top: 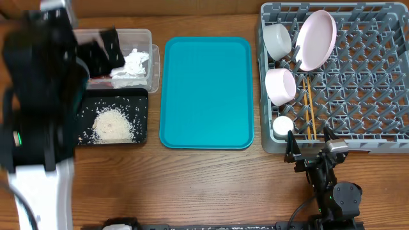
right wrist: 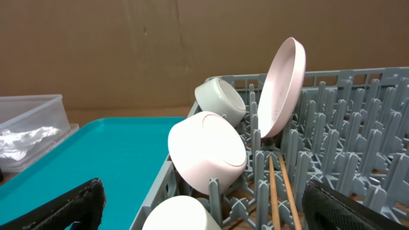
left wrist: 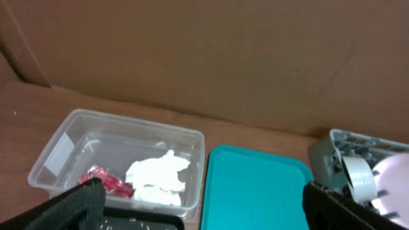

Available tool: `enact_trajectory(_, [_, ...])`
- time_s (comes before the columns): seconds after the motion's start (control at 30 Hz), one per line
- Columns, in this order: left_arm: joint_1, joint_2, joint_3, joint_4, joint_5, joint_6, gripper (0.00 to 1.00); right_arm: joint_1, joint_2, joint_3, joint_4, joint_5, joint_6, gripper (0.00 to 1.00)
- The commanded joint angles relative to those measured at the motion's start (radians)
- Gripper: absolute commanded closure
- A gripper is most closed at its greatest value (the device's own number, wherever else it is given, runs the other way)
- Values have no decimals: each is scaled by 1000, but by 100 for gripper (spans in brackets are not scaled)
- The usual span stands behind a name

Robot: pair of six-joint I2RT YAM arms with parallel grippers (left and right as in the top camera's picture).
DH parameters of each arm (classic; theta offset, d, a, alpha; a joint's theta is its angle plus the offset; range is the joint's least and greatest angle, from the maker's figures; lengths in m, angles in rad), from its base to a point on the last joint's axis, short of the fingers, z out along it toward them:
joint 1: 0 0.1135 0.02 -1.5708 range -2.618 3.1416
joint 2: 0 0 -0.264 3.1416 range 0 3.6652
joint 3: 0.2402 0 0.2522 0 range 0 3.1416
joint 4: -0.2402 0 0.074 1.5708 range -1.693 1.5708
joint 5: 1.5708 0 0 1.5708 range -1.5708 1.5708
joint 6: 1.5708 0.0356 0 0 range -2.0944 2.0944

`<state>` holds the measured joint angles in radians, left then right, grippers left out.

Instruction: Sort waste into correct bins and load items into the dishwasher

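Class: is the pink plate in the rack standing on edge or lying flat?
On edge: the plate stands tilted between pegs of the rack.

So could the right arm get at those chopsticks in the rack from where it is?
Probably yes. The chopsticks lie low in the rack, straight ahead of the open right gripper, nothing on top. The pegs beside them could make the pinch awkward.

No readable text, labels or numbers anywhere.
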<state>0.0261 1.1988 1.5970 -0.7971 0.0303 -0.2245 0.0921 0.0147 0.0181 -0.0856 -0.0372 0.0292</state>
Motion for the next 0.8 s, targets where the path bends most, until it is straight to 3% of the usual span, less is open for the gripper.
enact_trajectory(0.0, [-7,-138,-222,82,7,63,0,1,-12,-10,5,-1,0,0])
enact_trajectory(0.47, [-7,-692,-1068,562,14,67,0,1,-12,-10,5,-1,0,0])
enact_trajectory(0.77, [-7,-996,-1334,622,14,65,0,1,-12,-10,5,-1,0,0])
